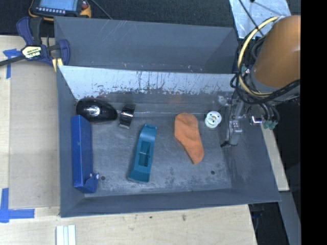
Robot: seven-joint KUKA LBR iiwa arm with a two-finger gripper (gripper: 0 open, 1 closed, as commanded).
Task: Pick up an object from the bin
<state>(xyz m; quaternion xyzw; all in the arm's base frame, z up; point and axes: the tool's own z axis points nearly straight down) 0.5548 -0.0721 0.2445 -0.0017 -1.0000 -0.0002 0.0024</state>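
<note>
Orange-capped arm (278,50), tool (231,138) beside white disc (213,119)

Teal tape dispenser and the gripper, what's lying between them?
In the camera view, an orange sponge-like piece lies between the teal tape dispenser and the gripper.

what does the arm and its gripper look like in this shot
The wrist wears a rounded orange cover. Black and yellow cables loop round the cover's edge and hang below it. Under that sits a slim gripper of silvery metal, darker near its lower end.
</note>
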